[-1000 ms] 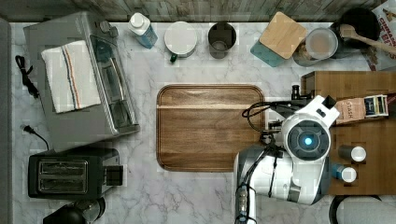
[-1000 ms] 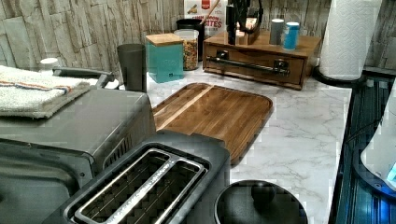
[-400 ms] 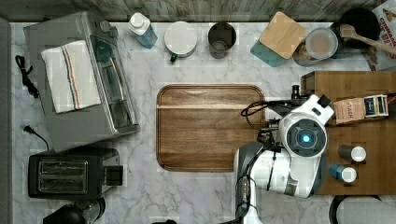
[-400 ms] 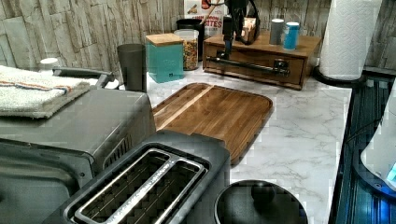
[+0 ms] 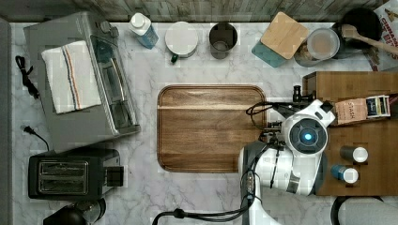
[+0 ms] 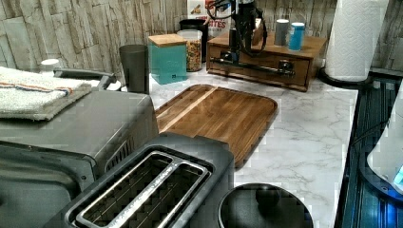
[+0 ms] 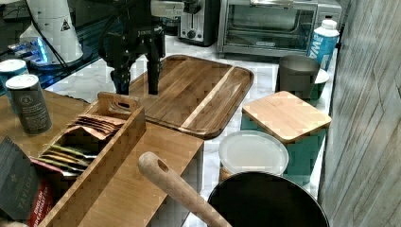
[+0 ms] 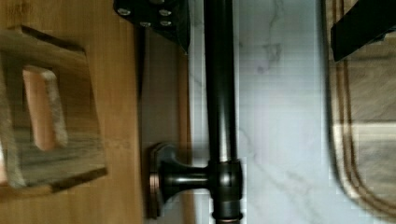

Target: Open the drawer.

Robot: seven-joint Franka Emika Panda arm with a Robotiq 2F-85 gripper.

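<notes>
Over on the white marble desk (image 5: 197,197), backed by a wood-plank wall (image 6: 71,28), the drawer (image 6: 259,71) sits at the top view's right. Pincer (image 7: 137,87) hangs open, fingers straddling the handle (image 8: 219,93). A box (image 5: 359,110) reads "STASH".

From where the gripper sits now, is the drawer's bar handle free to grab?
Probably yes. The gripper hangs open right over the bar handle, one finger on each side in the wrist view, and nothing lies between them. The drawer looks closed, with bare counter in front.
</notes>
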